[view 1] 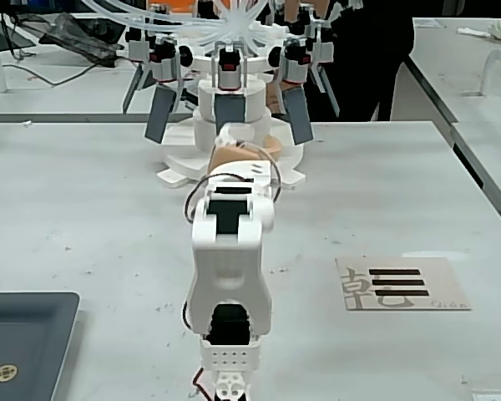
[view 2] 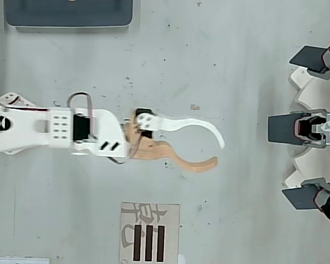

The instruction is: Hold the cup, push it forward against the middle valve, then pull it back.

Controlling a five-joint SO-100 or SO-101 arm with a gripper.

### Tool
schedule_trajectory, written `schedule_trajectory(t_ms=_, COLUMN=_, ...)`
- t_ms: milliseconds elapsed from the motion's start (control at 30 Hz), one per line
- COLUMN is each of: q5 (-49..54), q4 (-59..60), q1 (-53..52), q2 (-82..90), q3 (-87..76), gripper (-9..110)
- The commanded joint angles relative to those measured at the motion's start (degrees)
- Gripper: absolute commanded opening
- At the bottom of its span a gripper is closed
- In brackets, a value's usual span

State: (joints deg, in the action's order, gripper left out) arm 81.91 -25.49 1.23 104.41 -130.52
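The cup shows in neither view. The middle valve point(view 1: 230, 109) point(view 2: 284, 128), a flat grey-blue upright paddle, hangs from a white round stand at the table's far end. My gripper point(view 2: 217, 153) point(view 1: 250, 142) is open, with one white finger point(view 2: 201, 126) and one orange finger point(view 2: 191, 163) curved apart and nothing between them. In the overhead view its tips stop a short gap to the left of the middle valve. In the fixed view the white arm point(view 1: 230, 251) reaches straight toward the valve and partly hides the gripper.
Two slanting grey paddles point(view 2: 309, 58) point(view 2: 302, 198) flank the middle valve on the white stand point(view 2: 303, 88). A dark tray point(view 1: 25, 338) point(view 2: 69, 14) lies near the arm's base. A card with black bars point(view 1: 401, 284) point(view 2: 148, 235) lies on the other side. Someone in dark clothes point(view 1: 371, 50) stands behind the table.
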Motion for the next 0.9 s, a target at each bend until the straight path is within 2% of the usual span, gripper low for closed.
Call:
schedule_trajectory(t_ms=0, q5=9.4, q4=-4.75, q1=0.97, q2=-8.35, q3=8.88, gripper=6)
schedule_trajectory(t_ms=267, q5=10.02, q4=-11.87, q1=3.43, q2=-18.19, q3=14.15, gripper=8)
schedule_trajectory(t_ms=567, q5=9.49, q4=-13.27, q1=5.63, q2=-15.91, q3=11.78, gripper=8)
schedule_trajectory(t_ms=867, q5=8.61, q4=-13.97, q1=1.23, q2=-12.74, q3=7.73, gripper=10)
